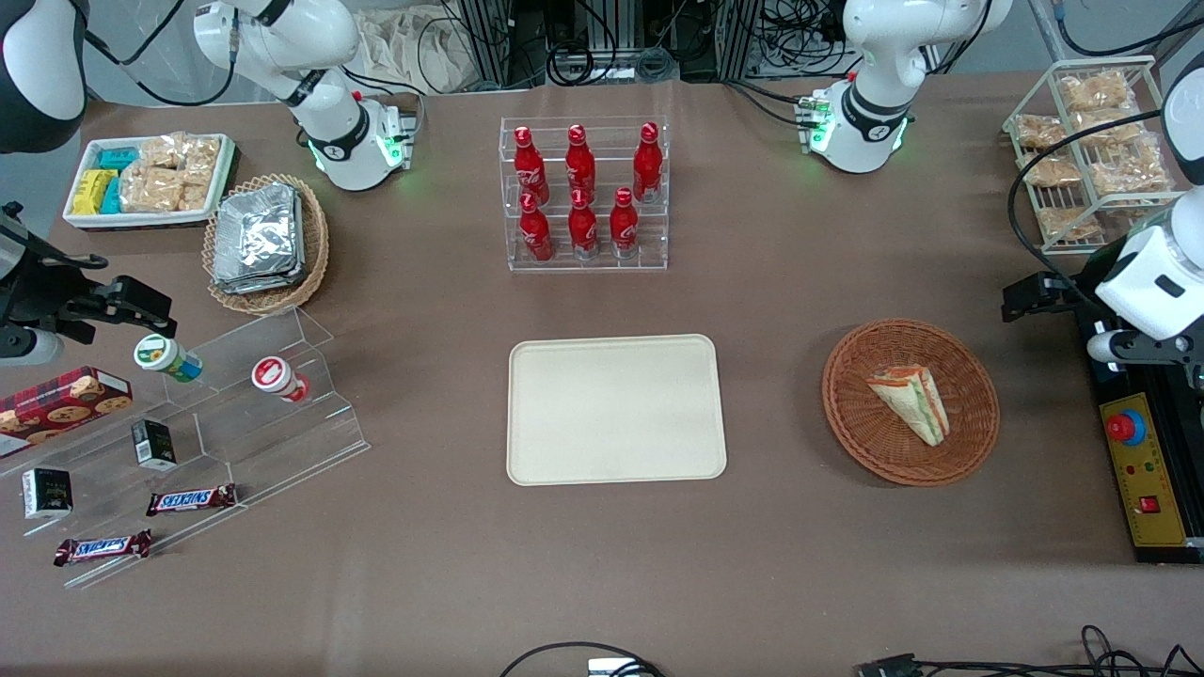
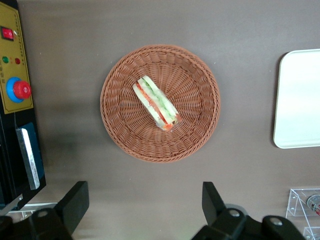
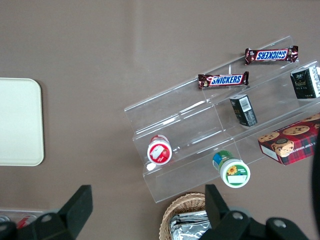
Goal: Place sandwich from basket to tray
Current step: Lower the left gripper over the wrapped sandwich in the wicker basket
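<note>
Your lighting's even and pretty bright from overhead, so the bench (image 1: pixel 602 564) shows only soft, short shadows, like the one hugging the basket (image 1: pixel 910 401). Slight glare on the foil packets (image 1: pixel 256 237). In the wrist view your end effector (image 2: pixel 145 207) looks dark and a bit soft.

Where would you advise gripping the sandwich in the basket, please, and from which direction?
Probably from straight above, with the fingers closing across the two flat bread faces near the wedge's thick middle. The sandwich lies loose in the shallow basket, nothing crowding it. The gripper is open and apart from the basket.
</note>
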Action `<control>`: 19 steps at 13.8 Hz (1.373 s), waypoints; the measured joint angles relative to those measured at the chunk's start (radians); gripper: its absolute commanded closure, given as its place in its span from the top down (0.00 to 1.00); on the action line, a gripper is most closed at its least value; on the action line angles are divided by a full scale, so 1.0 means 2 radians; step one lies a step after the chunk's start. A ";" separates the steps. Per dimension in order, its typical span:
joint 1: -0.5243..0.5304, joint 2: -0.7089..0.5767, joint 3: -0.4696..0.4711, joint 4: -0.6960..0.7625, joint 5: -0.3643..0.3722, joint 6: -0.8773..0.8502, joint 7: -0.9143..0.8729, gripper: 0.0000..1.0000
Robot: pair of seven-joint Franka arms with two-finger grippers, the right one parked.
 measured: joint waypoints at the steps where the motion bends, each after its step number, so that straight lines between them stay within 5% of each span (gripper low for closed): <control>1: 0.000 0.004 -0.001 0.005 0.000 0.000 -0.001 1.00; 6: 0.000 0.019 -0.001 0.017 0.001 0.000 -0.018 1.00; 10: 0.000 0.030 0.000 -0.001 0.013 0.029 -0.149 1.00; 13: 0.000 0.027 0.000 -0.069 0.012 0.119 -0.244 1.00; 19: 0.001 0.030 0.000 -0.250 0.012 0.341 -0.280 1.00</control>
